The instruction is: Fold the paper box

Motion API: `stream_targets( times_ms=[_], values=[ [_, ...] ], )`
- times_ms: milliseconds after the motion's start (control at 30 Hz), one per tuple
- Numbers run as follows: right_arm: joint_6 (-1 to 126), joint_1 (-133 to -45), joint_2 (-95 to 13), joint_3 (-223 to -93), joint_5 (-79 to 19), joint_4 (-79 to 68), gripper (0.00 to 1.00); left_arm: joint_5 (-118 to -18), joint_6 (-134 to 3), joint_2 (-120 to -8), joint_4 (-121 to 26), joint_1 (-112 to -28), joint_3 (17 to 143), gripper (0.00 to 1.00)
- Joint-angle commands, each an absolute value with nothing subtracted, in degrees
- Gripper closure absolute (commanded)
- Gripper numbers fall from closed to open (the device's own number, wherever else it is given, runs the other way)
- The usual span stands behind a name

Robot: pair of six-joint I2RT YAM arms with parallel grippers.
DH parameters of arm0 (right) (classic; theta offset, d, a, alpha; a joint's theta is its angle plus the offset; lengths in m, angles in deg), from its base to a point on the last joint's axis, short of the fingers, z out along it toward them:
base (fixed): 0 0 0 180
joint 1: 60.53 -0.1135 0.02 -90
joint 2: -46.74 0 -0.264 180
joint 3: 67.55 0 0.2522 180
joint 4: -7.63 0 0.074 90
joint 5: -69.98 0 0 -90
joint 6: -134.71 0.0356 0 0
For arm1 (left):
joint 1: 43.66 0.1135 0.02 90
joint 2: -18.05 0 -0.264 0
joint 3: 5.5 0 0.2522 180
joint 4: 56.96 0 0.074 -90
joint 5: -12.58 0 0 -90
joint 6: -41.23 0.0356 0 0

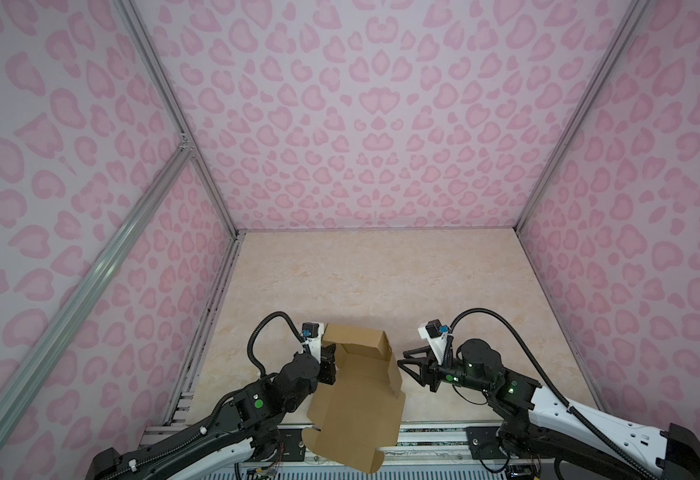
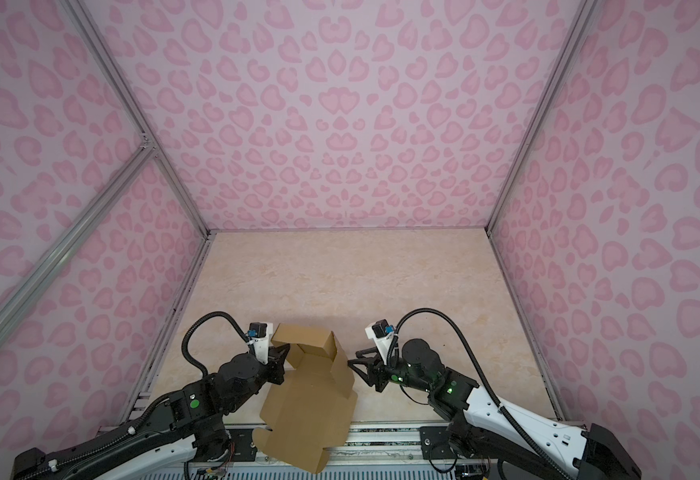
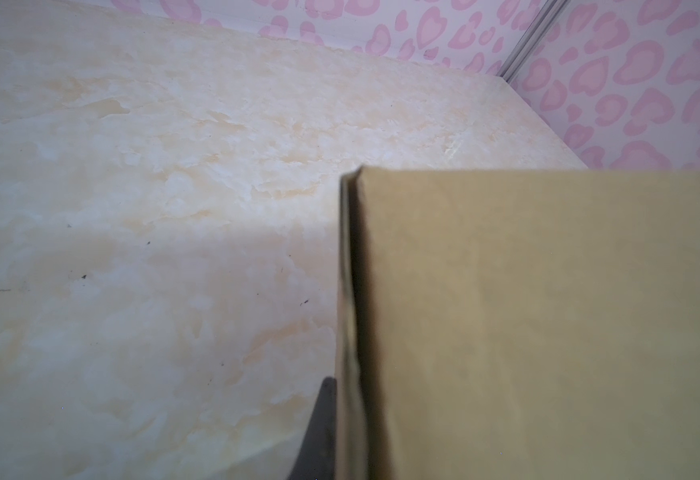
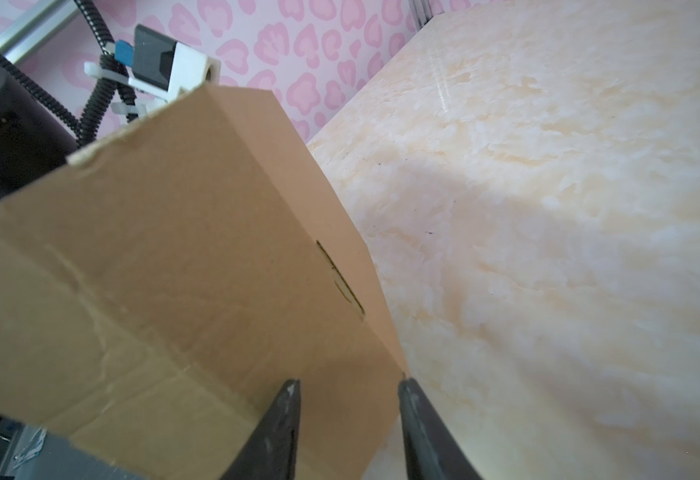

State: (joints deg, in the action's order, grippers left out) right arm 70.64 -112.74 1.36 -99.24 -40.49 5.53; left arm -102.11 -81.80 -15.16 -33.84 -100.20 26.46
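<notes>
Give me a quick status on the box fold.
Left hand shut on the paper box. Right hand open beside its raised right wall. Box half folded, overhanging the table front. Nothing in the way.

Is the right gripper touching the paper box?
Cannot tell. In the right wrist view the open right gripper straddles the paper box edge, but no plain contact or gap shows.

Matt brown kraft cardboard paper box with creased, slightly scuffed panels and rough torn edge, smooth glossy cream marble-look surface, brushed silver aluminium frame rails, ribbed black plastic cable conduit
</notes>
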Motion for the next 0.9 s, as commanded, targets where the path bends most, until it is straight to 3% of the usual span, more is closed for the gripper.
stream_targets(
  times_ms=[0,333,867],
  values=[
    [67.88,-114.31,0.39,-99.85,-38.57,5.91,0.58,-101.79,-82.43,-15.6,-36.21,-100.18,26.39,0.96],
    [66.51,-118.4,1.6,-99.54,-36.98,4.95,0.57,-101.94,-82.7,-16.02,-36.28,-100.18,26.01,0.96],
    [61.44,-124.33,-6.04,-104.06,-23.86,2.64,0.59,-100.28,-82.63,-16.4,-37.22,-100.18,25.77,0.96]
  ],
)
